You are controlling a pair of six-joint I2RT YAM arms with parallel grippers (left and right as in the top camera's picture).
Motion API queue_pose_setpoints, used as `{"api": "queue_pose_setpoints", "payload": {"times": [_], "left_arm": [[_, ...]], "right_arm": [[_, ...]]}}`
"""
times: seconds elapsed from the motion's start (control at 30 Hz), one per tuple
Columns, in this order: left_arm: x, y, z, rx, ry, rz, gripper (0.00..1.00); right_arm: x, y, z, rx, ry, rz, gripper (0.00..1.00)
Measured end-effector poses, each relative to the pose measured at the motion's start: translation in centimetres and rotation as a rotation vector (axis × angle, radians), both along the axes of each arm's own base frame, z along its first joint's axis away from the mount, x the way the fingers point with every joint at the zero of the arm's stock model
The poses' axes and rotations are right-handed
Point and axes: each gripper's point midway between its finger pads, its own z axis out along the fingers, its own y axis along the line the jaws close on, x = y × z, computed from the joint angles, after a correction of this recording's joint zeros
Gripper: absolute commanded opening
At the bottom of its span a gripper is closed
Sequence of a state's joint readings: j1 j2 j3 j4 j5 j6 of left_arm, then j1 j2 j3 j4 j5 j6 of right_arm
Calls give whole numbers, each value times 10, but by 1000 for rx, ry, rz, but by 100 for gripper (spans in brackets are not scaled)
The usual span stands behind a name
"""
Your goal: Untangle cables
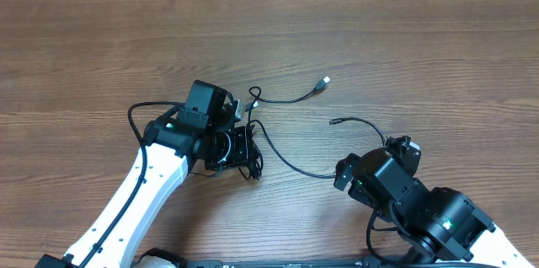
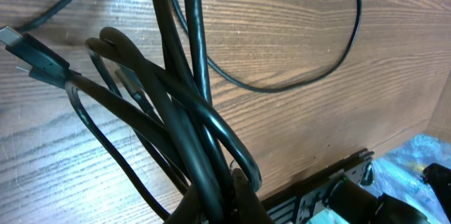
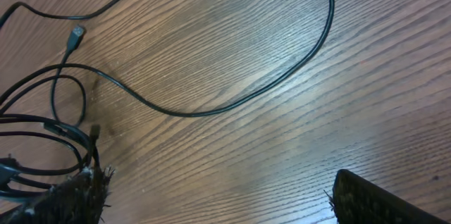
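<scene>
On the wood-grain table (image 1: pixel 438 40), centre-left, sit the cables (image 2: pixel 196 41): thin, glossy black cords, bunched in overlapping loops w/ small plug ends. My left gripper (image 1: pixel 238 145) is clenched on that bunch, strands running straight up out of its jaws in the left wrist view. Count: 2 long strands trail out to the right. One ends in a silvery-white plug (image 1: pixel 325 83). The other sweeps in a wide curve toward my right arm and ends in a dark tip (image 1: pixel 334 120). No. of cords inside the knot itself: can't tell. My right gripper (image 3: pixel 215 178) is released, fingers spread wide, holding nothing, hovering over bare wood near that curved strand. 2 arms, 2 grippers in all.
</scene>
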State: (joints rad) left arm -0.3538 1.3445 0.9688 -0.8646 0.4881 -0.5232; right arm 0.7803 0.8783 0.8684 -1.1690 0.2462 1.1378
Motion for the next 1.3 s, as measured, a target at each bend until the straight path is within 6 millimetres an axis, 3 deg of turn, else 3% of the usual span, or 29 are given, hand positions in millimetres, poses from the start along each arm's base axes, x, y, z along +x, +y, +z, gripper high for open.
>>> {"api": "queue_pose_setpoints", "payload": {"times": [0.87, 1.03, 1.3], "left_arm": [[10, -3, 3, -14, -34, 25, 4], [10, -3, 3, -14, -34, 25, 4], [12, -3, 3, -13, -39, 27, 4]], "right_arm": [[2, 1, -32, -146, 121, 37, 100], [1, -12, -8, -114, 15, 26, 100], [-3, -70, 52, -120, -333, -45, 100]]}}
